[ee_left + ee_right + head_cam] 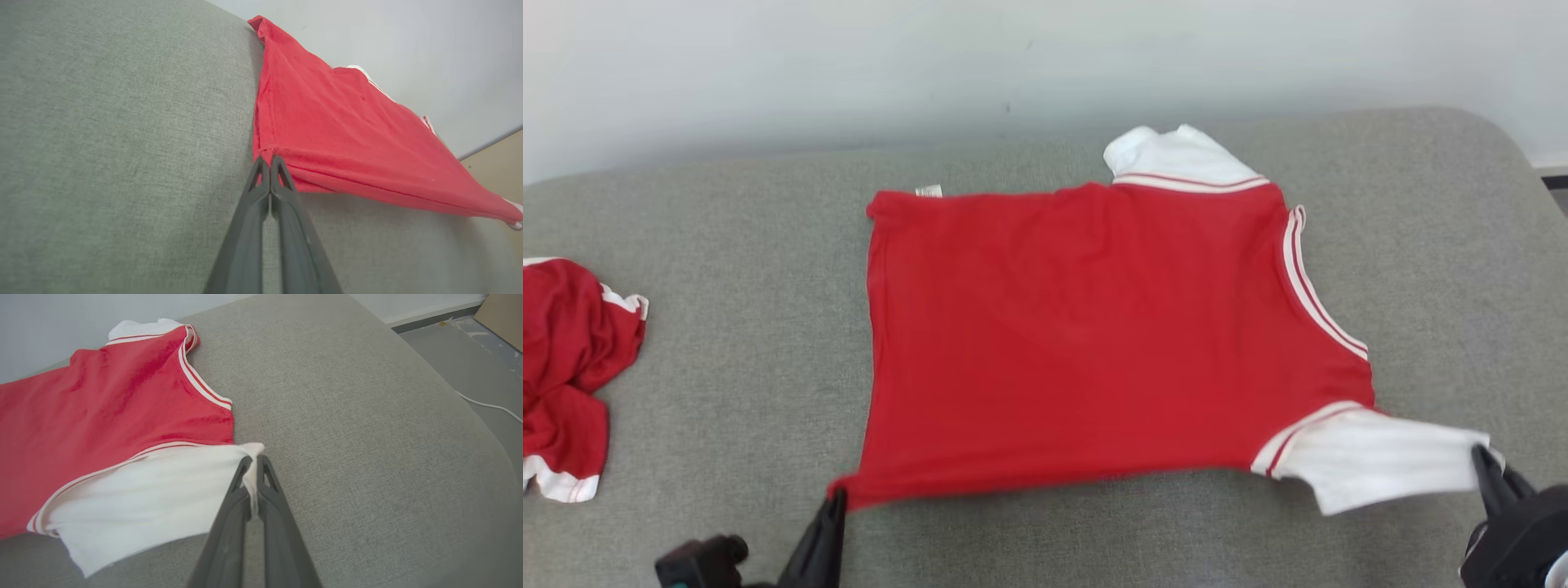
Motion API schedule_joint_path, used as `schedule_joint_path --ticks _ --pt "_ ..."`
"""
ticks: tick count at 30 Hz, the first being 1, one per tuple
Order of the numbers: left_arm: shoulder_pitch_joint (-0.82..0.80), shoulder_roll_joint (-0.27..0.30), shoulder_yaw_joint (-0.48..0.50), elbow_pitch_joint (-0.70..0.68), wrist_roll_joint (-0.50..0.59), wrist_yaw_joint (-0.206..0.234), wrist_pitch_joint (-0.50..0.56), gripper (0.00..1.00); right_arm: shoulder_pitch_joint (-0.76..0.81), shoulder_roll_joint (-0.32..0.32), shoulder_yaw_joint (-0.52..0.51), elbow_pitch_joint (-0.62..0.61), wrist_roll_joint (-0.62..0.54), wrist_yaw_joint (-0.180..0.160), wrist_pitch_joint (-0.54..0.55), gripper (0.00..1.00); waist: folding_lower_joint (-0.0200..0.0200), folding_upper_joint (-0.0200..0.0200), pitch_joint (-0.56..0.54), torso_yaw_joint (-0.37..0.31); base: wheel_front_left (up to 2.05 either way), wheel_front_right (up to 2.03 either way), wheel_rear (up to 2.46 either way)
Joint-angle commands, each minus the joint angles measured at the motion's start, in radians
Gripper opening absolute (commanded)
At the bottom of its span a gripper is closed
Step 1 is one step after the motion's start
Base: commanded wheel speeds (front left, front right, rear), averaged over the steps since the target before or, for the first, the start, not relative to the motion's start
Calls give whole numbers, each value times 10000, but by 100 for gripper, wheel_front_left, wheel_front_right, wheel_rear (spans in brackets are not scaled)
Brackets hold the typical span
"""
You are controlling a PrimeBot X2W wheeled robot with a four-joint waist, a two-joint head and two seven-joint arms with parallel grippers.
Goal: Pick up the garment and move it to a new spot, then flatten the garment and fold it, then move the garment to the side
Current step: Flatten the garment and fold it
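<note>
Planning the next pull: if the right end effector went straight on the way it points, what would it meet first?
The white sleeve it pinches; beyond that corner, probably the grey cushion, though depth is unclear.

The shirt (1094,327) is red with white sleeves and striped white trim. It lies spread almost flat on the grey cushion (727,367), hem leftward, collar rightward, its near edge pulled taut.
</note>
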Motion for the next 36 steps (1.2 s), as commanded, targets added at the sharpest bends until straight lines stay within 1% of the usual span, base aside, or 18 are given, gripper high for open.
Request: schedule_joint_path --ticks 1,6,9,13,17,22,23,28,36 --pt "245 203 -67 10 227 136 106 0 203 -15 -80 36 -123 -27 24 0 2 3 -133 29 0 0 0" --pt "709 656 -689 74 789 473 943 0 741 -14 15 155 -545 -27 347 0 2 3 -306 46 0 0 0" --pt "863 829 -897 -9 988 655 1190 0 890 -17 126 185 -636 -27 440 0 2 3 -348 37 0 0 0" --pt "688 847 -941 -278 1101 706 1128 0 579 -12 461 121 -497 -28 271 0 2 3 -288 8 0 0 0" --pt "136 801 -1013 -408 1292 727 1193 0 -183 -330 804 221 -563 -28 -23 0 2 3 -140 10 0 0 0" --pt "-685 684 -1117 -158 1459 664 1319 0 -1457 -917 1515 1016 -570 -28 -412 0 2 3 -3 -9 0 0 0" --pt "-685 684 -1117 -158 1459 664 1319 0 -1457 -917 1515 1016 -570 -28 -412 0 2 3 -3 -9 0 0 0" --pt "-1509 482 -1194 243 1535 619 1282 0 -2727 -1299 2150 2172 -467 -28 -945 0 2 3 218 -5 0 0 0" --pt "-2804 62 -1150 1191 1747 531 669 0 -4167 -1579 2598 4006 -572 -28 -1767 0 2 3 740 148 0 0 0"
